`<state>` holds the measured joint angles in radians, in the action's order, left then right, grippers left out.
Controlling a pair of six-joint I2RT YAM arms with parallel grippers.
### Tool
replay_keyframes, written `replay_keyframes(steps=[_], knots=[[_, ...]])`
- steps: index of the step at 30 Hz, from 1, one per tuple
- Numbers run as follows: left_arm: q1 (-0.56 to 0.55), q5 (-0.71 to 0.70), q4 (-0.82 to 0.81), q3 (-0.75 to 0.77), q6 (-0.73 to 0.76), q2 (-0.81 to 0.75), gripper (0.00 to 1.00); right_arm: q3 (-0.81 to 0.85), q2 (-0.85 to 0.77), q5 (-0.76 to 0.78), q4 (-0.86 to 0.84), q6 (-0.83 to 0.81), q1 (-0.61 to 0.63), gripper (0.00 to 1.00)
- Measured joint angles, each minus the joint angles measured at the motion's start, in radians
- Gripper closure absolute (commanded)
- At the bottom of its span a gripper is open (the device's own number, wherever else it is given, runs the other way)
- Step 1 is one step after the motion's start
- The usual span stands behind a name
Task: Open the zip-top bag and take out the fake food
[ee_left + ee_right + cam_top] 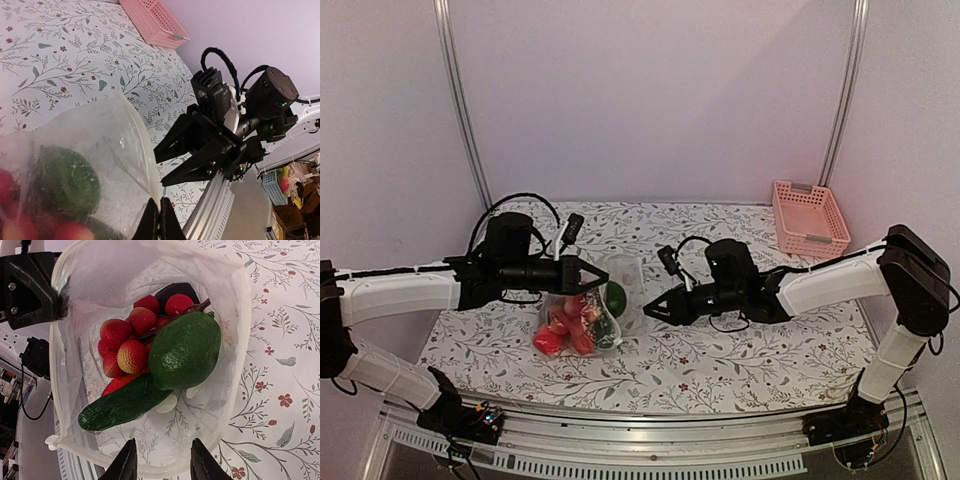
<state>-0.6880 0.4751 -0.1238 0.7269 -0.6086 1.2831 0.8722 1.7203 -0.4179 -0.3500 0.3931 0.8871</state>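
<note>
A counter (740, 350) covered in a leaf-and-flower print stands before plain pale walls, with a pink basket (810, 217) at its far right corner. The zip-top bag (582, 318) sits left of the counter's middle, between the two arms, its mouth spread wide towards the right. The left tool (598, 280) is clamped on the bag's rim, fingers pressed together on the plastic. The right tool (648, 309) hovers just right of the bag with its jaws parted, gripping nothing. The fake food (165, 355) lies inside the bag: a round green fruit (185, 350), a dark green cucumber (122, 405) and bumpy red fruits (132, 355).
</note>
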Motion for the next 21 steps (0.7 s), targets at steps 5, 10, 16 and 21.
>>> replay_keyframes(steps=[5,10,16,21], knots=[[-0.008,0.014,-0.017,0.01,0.001,0.026,1.0,0.0,-0.06,0.018,-0.001,-0.076,0.003,0.56],[-0.014,0.027,-0.024,0.01,0.005,0.045,1.0,0.026,-0.087,0.035,-0.004,-0.18,0.018,0.55],[-0.017,0.042,-0.043,0.01,0.007,0.059,1.0,0.104,-0.018,0.045,-0.017,-0.267,0.023,0.47],[-0.018,0.052,-0.047,0.01,0.011,0.061,1.0,0.153,0.098,0.047,-0.021,-0.297,0.023,0.41]])
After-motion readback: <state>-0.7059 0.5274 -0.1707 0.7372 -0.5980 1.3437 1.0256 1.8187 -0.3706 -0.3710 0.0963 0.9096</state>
